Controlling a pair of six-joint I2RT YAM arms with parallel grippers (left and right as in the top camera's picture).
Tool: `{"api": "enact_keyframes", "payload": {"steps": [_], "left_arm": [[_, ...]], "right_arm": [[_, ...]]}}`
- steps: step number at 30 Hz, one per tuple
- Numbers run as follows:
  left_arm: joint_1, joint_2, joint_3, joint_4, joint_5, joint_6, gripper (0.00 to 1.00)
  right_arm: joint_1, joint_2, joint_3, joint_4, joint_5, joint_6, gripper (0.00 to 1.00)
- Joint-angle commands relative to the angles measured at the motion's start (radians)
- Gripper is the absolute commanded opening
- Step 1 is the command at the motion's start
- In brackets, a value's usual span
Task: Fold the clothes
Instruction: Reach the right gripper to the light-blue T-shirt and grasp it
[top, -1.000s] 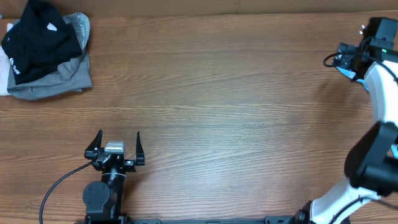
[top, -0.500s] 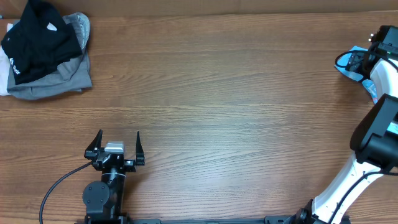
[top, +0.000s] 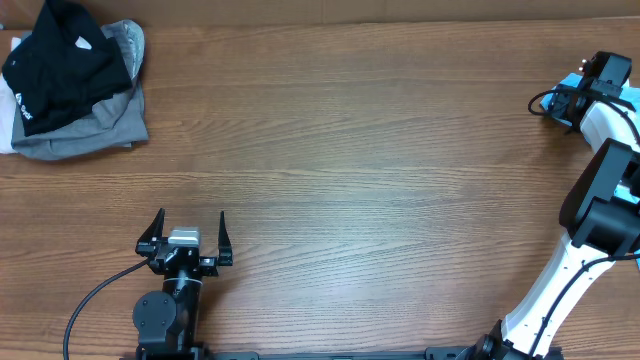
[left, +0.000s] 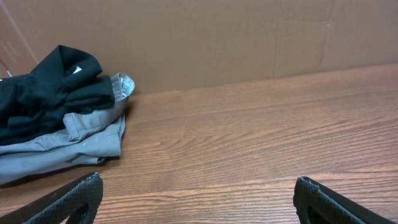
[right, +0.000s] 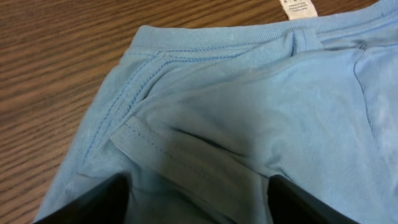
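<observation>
The light sky-blue T-shirt (right: 249, 106) fills the right wrist view, rumpled, with its ribbed collar and a white tag at the top. Overhead only a small blue bit (top: 570, 82) shows at the table's far right edge. My right gripper (right: 199, 196) is open, its fingers spread just over the blue fabric; overhead it sits at the right edge (top: 580, 92). My left gripper (top: 190, 232) is open and empty near the front left, far from the shirt; it also shows in the left wrist view (left: 199, 199).
A black garment (top: 60, 60) lies on a grey garment (top: 90, 130) at the back left corner, also in the left wrist view (left: 56, 87). A cardboard wall (left: 236, 37) stands behind the table.
My right arm shifted at the table's right edge, out toward the edge and back a little. The left arm has not moved.
</observation>
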Motion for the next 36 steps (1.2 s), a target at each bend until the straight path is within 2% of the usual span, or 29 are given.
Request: {"api": "enact_keyframes", "payload": {"steps": [1, 3, 6, 9, 17, 23, 25, 27, 32, 36], "left_arm": [[0.005, -0.008, -0.004, 0.000, -0.006, -0.004, 1.00], [0.005, -0.008, -0.004, 0.000, -0.006, -0.004, 1.00], [0.005, -0.008, -0.004, 0.000, -0.006, -0.004, 1.00], [0.005, -0.007, -0.004, 0.000, -0.006, -0.004, 1.00], [0.005, -0.008, -0.004, 0.000, -0.006, -0.004, 1.00], [0.005, -0.008, -0.004, 0.000, -0.006, -0.004, 1.00], [0.005, -0.008, -0.004, 0.000, -0.006, -0.004, 1.00], [0.005, -0.008, -0.004, 0.000, -0.006, -0.004, 1.00], [0.005, -0.008, -0.004, 0.000, -0.006, -0.004, 1.00], [0.005, -0.008, -0.004, 0.000, -0.006, -0.004, 1.00]], "right_arm": [[-0.010, 0.018, 0.026, 0.002, 0.007, -0.014, 0.63], [-0.013, 0.018, 0.026, 0.002, 0.006, -0.014, 0.48], [-0.014, 0.018, 0.026, 0.000, 0.006, -0.014, 0.47], [-0.015, 0.018, 0.025, -0.002, 0.006, -0.014, 0.41], [-0.018, 0.035, 0.025, 0.003, 0.006, -0.014, 0.49], [-0.024, 0.035, 0.025, 0.004, 0.006, -0.014, 0.30], [-0.027, 0.035, 0.025, 0.003, 0.006, -0.014, 0.19], [-0.029, 0.035, 0.025, 0.002, 0.006, -0.013, 0.13], [-0.029, 0.034, 0.029, -0.002, 0.025, -0.005, 0.04], [-0.018, 0.015, 0.042, -0.011, 0.076, 0.021, 0.04]]}}
